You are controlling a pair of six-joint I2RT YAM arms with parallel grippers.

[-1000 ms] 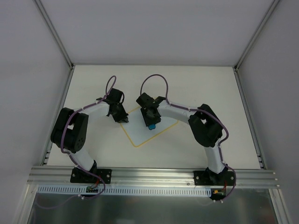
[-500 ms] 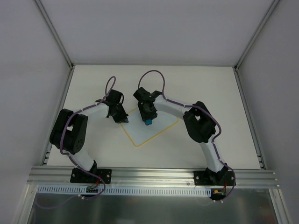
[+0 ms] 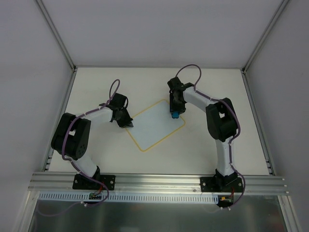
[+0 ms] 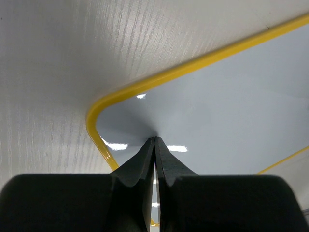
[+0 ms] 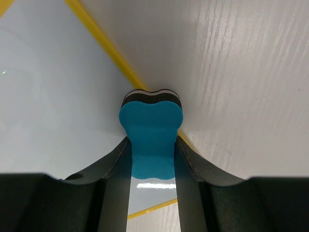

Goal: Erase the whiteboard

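Mid-wipe, prob. Find whiteboard (image 3: 157,126) lying flat mid-table (image 3: 96,87), turned cornerwise. Pinned at its left corner by left gripper (image 4: 155,141): squeezed tight w/ nothing btwn the fingers, tips down on the white face just inside the rounded yellow rim (image 4: 193,64). Clamped in right gripper (image 5: 150,140): blue eraser (image 5: 150,121), gripped narrow at its waist, dark felt end at the board's far-right edge, straddling the rim w/ part over bare table.

To do it well:
- Bring eraser inboard to get all felt onto the face, not half off the edge.
- Press flat & even, no tilt.
- Sweep in overlapping lanes toward the pinned corner, stopping short of the left fingers.
- Hold the left pin firm, else risk of skid or spin under the drag.
- Lift only at a lane's end.

Views:
- From overhead, get whole layout, both arms & board's angle, but too small there to judge eraser contact.
- From right wrist, get eraser vs rim up close.
- From left wrist, get the pin point, the corner & glints on the gloss.

No ink spotted in any view. Can't call it clean though, w/ patches hidden under grippers.
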